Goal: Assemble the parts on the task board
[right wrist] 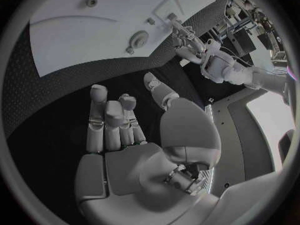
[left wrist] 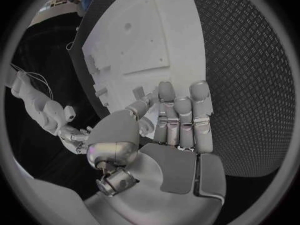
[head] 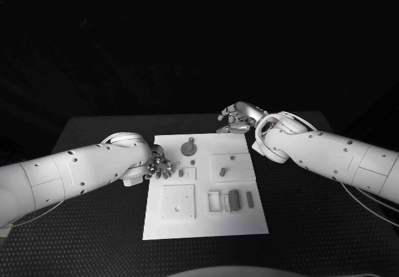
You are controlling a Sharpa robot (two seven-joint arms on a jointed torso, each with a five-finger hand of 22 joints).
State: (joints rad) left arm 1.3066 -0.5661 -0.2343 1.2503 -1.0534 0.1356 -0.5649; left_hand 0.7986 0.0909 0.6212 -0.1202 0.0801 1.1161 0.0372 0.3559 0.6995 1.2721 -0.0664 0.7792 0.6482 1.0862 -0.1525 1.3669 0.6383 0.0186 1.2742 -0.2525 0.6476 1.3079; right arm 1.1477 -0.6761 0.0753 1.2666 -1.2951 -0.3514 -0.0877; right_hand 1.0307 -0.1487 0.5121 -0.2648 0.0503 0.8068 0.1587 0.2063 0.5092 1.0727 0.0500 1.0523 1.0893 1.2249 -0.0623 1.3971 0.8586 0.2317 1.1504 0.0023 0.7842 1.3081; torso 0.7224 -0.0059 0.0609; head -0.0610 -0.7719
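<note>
I see the task board [head: 203,228] lying flat in the middle of the black table [head: 100,242], its long axis running from the near edge toward the far edge. My left hand [head: 160,166] sits at the board's left edge, about halfway along it, fingers lying close together and reaching just onto the white surface; in the left wrist view the left hand [left wrist: 178,120] has nothing between the fingers. My right hand [head: 238,117] hovers over the bare table just past the board's far right corner, its fingers loosely curled and holding nothing, as the right wrist view of the hand [right wrist: 119,127] confirms. A round part [head: 189,149] with a small tab pointing toward the far edge lies near the board's far edge, between the two hands. Four upright-lying parts [head: 233,199] sit side by side in the board's near right quarter, long axes parallel to the board's long edges.
</note>
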